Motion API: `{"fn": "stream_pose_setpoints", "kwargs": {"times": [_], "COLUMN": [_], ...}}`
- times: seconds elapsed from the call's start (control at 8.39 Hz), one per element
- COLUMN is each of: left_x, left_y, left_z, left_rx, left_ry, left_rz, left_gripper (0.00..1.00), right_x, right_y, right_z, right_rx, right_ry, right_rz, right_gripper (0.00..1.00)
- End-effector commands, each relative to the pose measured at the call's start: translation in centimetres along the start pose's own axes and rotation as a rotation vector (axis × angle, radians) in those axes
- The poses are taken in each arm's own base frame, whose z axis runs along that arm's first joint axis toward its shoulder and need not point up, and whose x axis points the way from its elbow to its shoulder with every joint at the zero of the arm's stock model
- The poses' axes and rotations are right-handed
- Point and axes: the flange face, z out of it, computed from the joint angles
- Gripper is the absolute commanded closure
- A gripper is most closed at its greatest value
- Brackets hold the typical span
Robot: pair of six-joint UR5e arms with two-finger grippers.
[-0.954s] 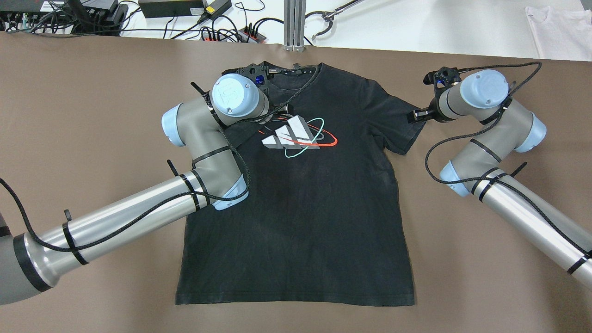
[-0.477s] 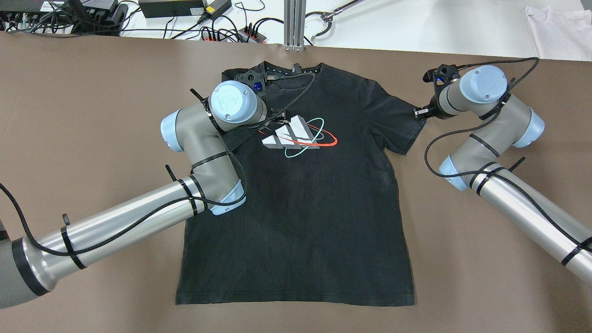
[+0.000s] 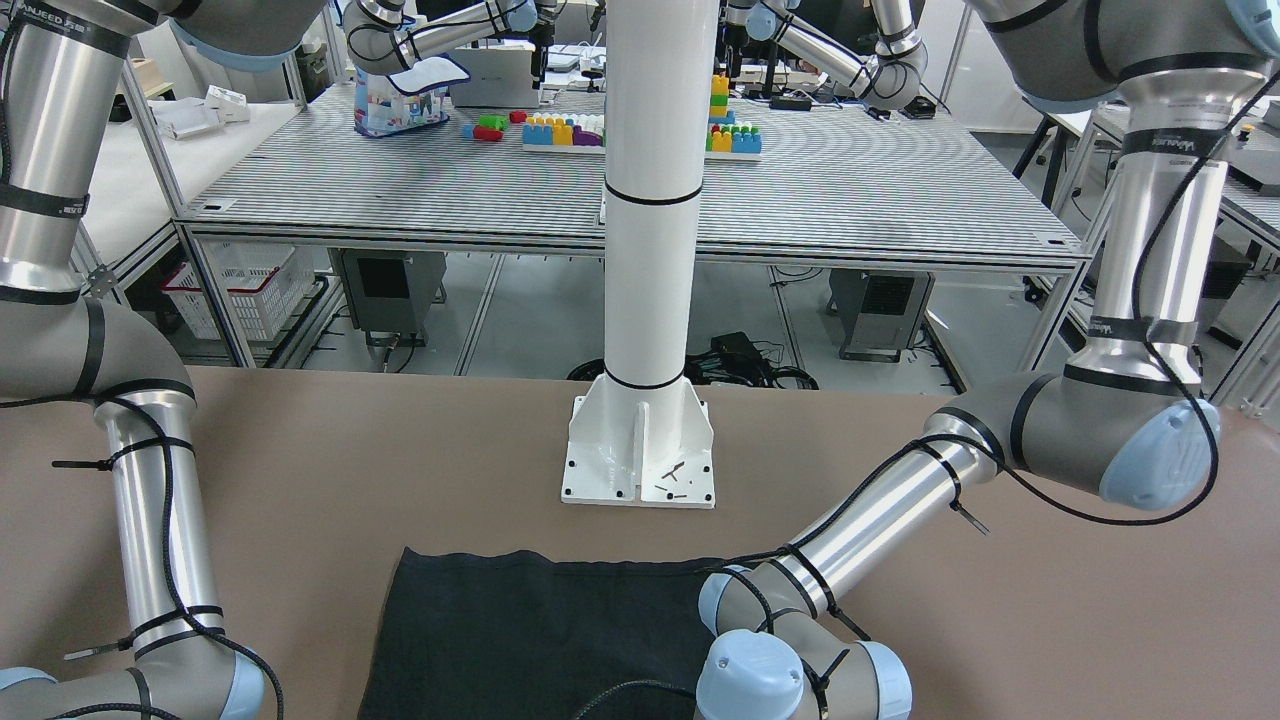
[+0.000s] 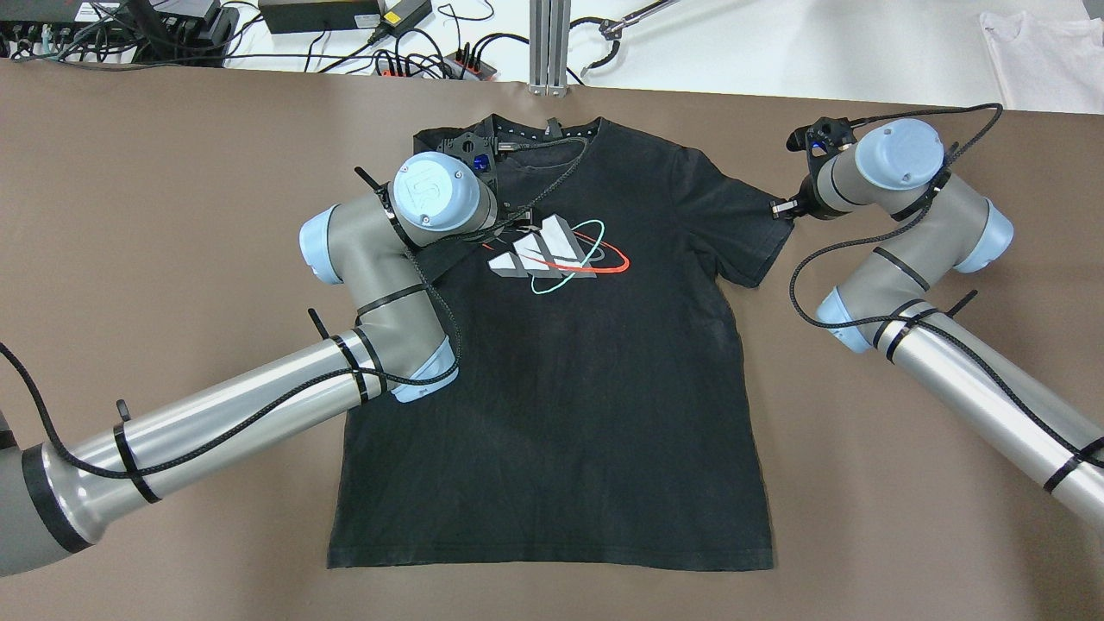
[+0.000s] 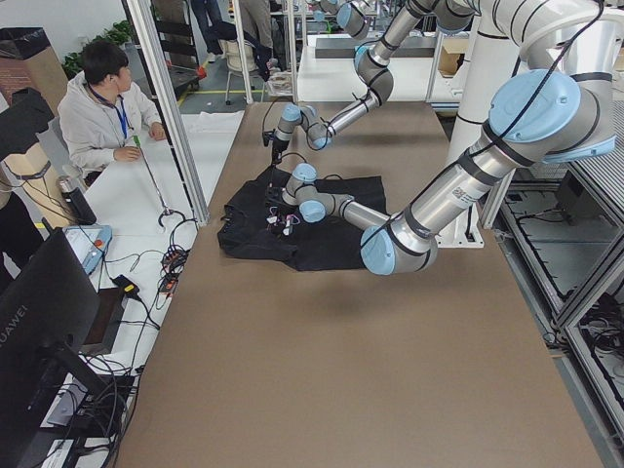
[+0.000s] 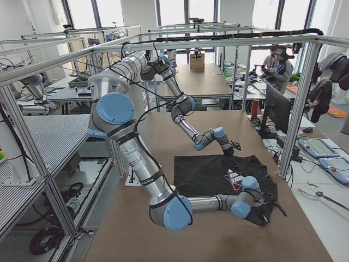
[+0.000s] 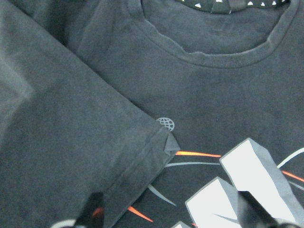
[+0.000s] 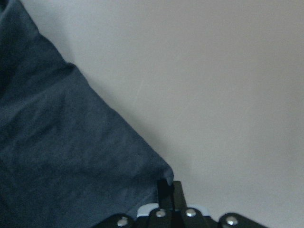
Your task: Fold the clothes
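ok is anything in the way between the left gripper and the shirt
Nothing visible. The left gripper hangs open right over the black t-shirt, with only its folded-in sleeve hem and print beneath the fingertips.

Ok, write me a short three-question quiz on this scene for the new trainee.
1. True or false: the black T-shirt lies on the brown table with its printed front facing up.
2. Which sleeve is already folded in over the chest?
A) the one below the left hand
B) the one at the right hand
C) both
3. Fill in: in the left wrist view, the left hand is ___ (open or shut).

Key: 1 true; 2 A; 3 open.
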Motion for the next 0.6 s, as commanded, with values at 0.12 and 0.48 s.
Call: {"fn": "stream_pose_setpoints", "kwargs": {"times": [0.12, 0.48], "left_x": [0.1, -2.4], "left_y": [-1.2, -3.6], "left_z": [-1.7, -2.1], "left_rx": [0.005, 0.001], "left_ry": [0.035, 0.025], "left_rz": [0.012, 0.028], "left_gripper": [0.00, 0.00], "right_x": [-3.1, -8.5], "right_y": [-2.0, -5.5], "right_z": [-3.7, -9.1], "right_rx": [0.057, 0.052], "right_ry": [-0.040, -0.044], "right_rz": [0.070, 0.179], "right_gripper": [1.00, 1.00]}}
